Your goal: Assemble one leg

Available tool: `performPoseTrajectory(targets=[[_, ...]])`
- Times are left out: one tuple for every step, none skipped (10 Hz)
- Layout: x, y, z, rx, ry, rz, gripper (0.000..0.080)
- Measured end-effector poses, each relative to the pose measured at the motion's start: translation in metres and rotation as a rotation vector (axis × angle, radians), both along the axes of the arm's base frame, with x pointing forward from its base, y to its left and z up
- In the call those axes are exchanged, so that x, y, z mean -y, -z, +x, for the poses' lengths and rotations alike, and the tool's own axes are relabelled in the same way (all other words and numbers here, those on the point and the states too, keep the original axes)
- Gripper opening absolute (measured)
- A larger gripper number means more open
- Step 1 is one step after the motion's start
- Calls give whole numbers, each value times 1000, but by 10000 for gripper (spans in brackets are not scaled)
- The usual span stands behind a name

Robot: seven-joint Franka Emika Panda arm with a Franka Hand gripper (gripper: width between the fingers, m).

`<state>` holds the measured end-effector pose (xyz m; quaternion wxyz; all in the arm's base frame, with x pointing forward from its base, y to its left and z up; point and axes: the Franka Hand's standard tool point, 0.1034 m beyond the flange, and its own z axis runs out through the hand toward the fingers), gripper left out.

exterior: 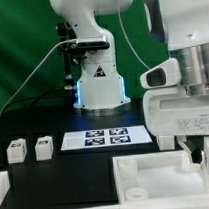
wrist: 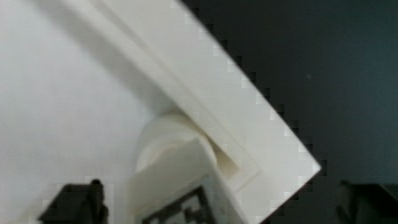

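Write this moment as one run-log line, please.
gripper: open | position: close over large white panel | small white parts: three, on table, untouched

Tagged white furniture part [wrist: 178,90] right by the black fingers [wrist: 71,203], black-and-white tags on the white marker board [exterior: 107,138], black table [exterior: 56,171], green backdrop [exterior: 19,48].

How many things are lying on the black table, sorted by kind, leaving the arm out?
small white tagged parts: 3
large white rimmed piece: 1
white piece cut off at the edge: 1
marker board: 1
Total: 6
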<state>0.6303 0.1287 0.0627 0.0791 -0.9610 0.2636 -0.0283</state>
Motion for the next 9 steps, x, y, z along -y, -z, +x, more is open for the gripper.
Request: performPoseTrajectory(targets=[[-1, -6, 6, 44, -332, -81, 649], [4, -6, 6, 58, -444, -95, 649], [3, -5, 6, 48, -369, -84, 527], [3, -5, 6, 44, -334, -81, 388], [9, -3, 5, 23, -184, -73, 303], [11, -3, 5, 10, -73, -65, 303], [12, -2, 5, -4, 52, -53, 294], [14, -2, 5, -18, 170, -39, 293], [15, -2, 5, -30, 282, -27, 293]])
